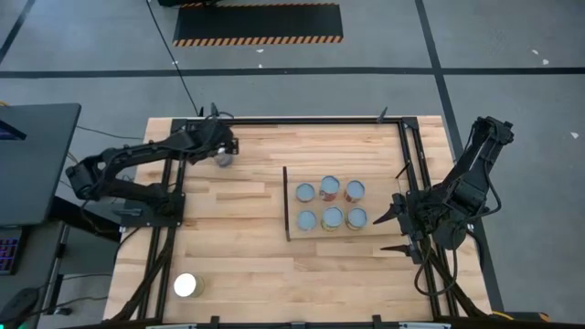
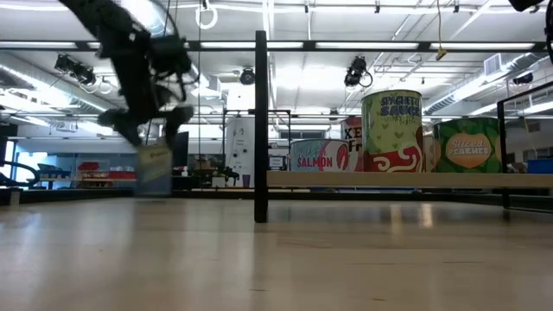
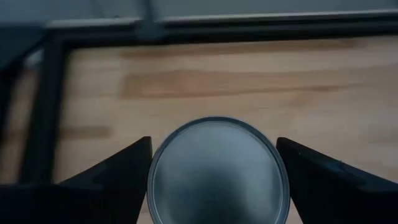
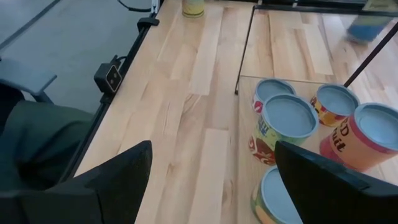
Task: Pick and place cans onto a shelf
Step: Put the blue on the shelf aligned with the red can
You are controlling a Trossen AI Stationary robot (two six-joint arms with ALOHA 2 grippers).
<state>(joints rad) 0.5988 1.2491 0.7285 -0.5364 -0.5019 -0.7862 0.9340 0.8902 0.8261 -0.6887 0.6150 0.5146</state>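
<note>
Silver-topped can point(image 3: 217, 171) sits clamped in the left gripper point(image 1: 224, 152), lifted off the tabletop point(image 1: 238, 247) near its far-left corner. Six cans on the shelf point(image 1: 315, 233), one more point(image 1: 186, 285) front-left. Right gripper point(image 1: 395, 230) hangs released beside the shelf.

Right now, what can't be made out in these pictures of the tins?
- Round silvery-topped tin in the left hand: left wrist view shows only its lid; the picture's edge cuts it off. Low view blurs its label.
- Round white-glaring tin: high view, glare hides its lid.
- Six tins on the pale wood shelf: low view, front tins hide the others.
</note>
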